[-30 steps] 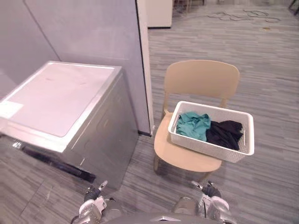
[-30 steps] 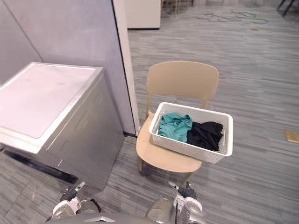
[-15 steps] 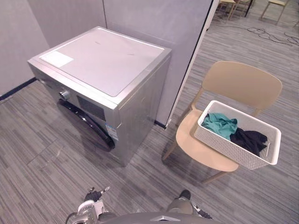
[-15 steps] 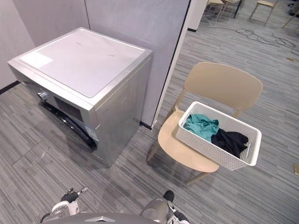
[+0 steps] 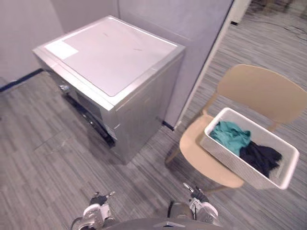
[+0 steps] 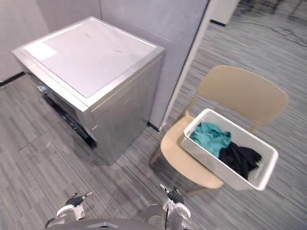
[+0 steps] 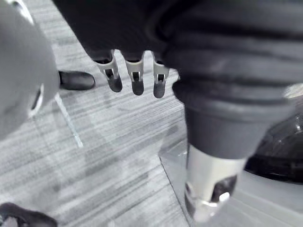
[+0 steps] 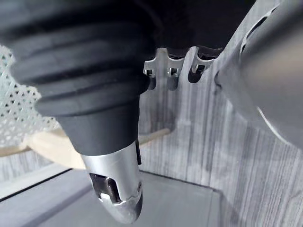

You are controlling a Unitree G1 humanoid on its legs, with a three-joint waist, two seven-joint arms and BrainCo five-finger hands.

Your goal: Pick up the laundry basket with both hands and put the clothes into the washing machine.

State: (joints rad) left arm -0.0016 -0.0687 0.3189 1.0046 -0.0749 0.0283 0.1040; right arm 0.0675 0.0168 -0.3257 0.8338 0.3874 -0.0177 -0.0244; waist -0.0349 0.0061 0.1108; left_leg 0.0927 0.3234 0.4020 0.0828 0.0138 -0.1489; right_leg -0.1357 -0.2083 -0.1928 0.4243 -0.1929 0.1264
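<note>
A white lattice laundry basket rests on the seat of a tan chair at the right. Inside it a teal garment lies beside a black one. The silver washing machine stands at the upper left, its dark round door facing the lower left. My left hand and right hand hang low at the bottom edge, far from the basket. In the wrist views the left hand and the right hand have relaxed fingers and hold nothing.
A grey partition wall runs behind the washing machine and ends by the chair. Grey plank floor spreads in front of the machine. The right wrist view catches the basket's lattice wall and the chair seat.
The camera has swung, so the whole scene shifted; the basket, chair and machine stay put. My right hand has risen a little at the bottom.
</note>
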